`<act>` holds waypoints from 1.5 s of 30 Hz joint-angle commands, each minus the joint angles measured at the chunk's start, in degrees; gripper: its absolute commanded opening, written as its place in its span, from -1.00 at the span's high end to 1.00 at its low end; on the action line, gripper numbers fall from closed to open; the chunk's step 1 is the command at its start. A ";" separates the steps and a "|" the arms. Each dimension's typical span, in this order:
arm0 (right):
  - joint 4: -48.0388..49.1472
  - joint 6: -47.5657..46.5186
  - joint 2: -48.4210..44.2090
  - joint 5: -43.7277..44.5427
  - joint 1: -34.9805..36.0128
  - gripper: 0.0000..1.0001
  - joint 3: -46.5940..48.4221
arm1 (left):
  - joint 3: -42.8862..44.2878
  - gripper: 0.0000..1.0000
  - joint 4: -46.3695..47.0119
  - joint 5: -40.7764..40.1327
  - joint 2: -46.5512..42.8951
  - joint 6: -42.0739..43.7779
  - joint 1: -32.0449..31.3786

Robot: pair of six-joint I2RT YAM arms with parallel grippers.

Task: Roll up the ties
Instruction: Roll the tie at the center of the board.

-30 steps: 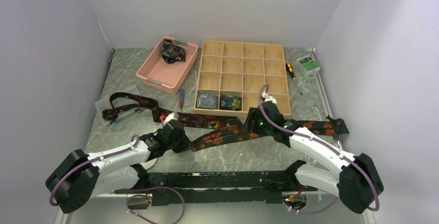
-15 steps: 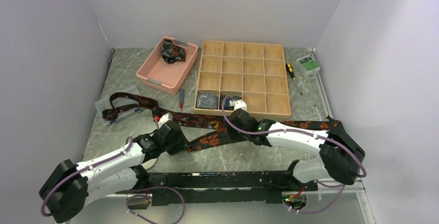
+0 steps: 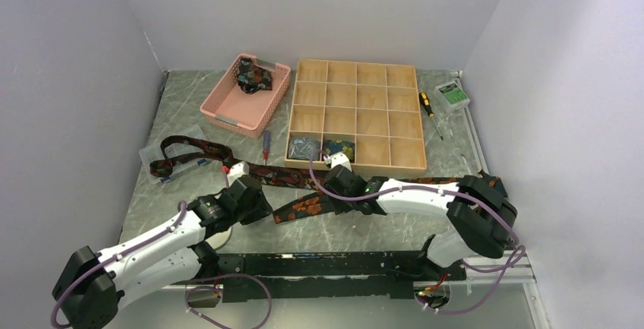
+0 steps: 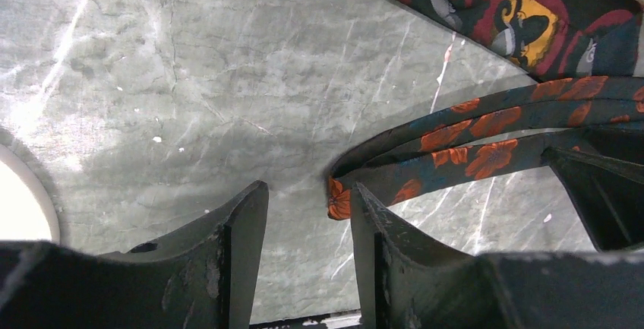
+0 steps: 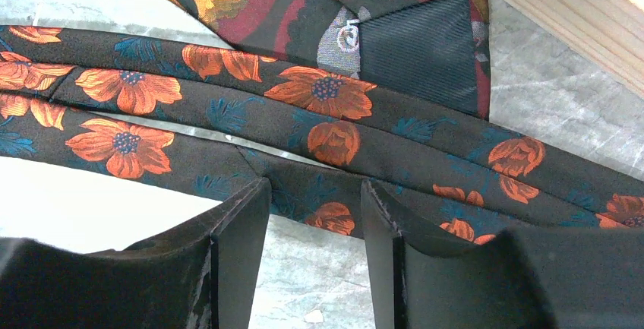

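A dark tie with orange flowers lies folded double across the near table, from its folded end near the left arm to the right edge. My left gripper stands open just left of that folded end; its right fingertip is beside the fabric, with bare table between the jaws. My right gripper is open over the doubled tie, the tie's near edge at its fingertips. A maroon tie runs from the left side under both grippers, and its wide end shows next to the wooden box.
A wooden compartment box holds two rolled ties in its front row. Behind the left arm are a pink basket with a bundled tie, a clear plastic case and a screwdriver. A white tape ring sits under the left arm.
The left gripper has opened and let go of the tie's folded end. The right arm has shifted slightly left along the tie, its jaws narrowing a little.
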 commanded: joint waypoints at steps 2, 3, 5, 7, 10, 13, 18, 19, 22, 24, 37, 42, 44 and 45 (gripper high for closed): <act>0.91 -1.59 1.08 0.63 0.48 -0.01 2.42 | 0.63 0.02 1.74 0.17 1.46 1.00 0.17; 0.96 -1.78 1.54 0.40 0.53 0.09 2.46 | 0.47 0.03 2.21 0.57 1.77 1.00 0.15; 1.19 -1.95 2.27 0.14 0.54 0.34 2.40 | 0.09 0.04 2.88 1.05 2.16 0.84 0.20; 1.27 -1.92 2.05 0.54 0.64 0.53 2.21 | -0.16 0.05 3.09 1.40 2.35 0.74 0.15; 1.08 -2.03 -0.40 2.02 0.71 0.75 2.35 | -0.63 0.05 2.68 1.35 1.98 0.31 0.16; -0.14 -3.27 -1.84 2.50 0.68 0.94 3.93 | -0.99 0.04 2.49 1.08 1.24 0.19 0.22; -1.26 -5.14 -2.73 2.99 0.76 1.00 6.85 | -0.92 0.04 2.56 0.78 0.91 0.61 0.11; -1.74 -5.02 -2.77 2.64 0.69 1.00 7.31 | -0.91 0.03 2.80 0.90 1.04 0.88 0.15; -1.62 -4.80 -3.16 -1.11 0.92 0.29 6.94 | -0.93 0.00 4.34 2.16 0.93 2.27 0.21; -1.20 -4.03 -3.15 -1.82 1.49 0.09 5.69 | -0.94 -0.01 5.06 2.67 0.79 2.93 0.16; 1.95 -3.61 3.40 1.09 1.76 0.19 3.23 | -1.31 -0.02 6.88 5.48 1.46 4.57 0.15; 3.34 -3.36 6.31 1.48 1.78 0.20 3.52 | -2.43 -0.02 7.23 5.63 0.47 3.93 0.20; 4.18 -2.88 6.71 1.47 1.80 0.42 3.35 | -2.66 -0.02 7.17 5.69 0.17 3.89 0.16; 4.34 -2.72 6.66 1.70 1.78 0.53 3.40 | -2.61 -0.02 7.01 5.65 0.05 3.90 0.17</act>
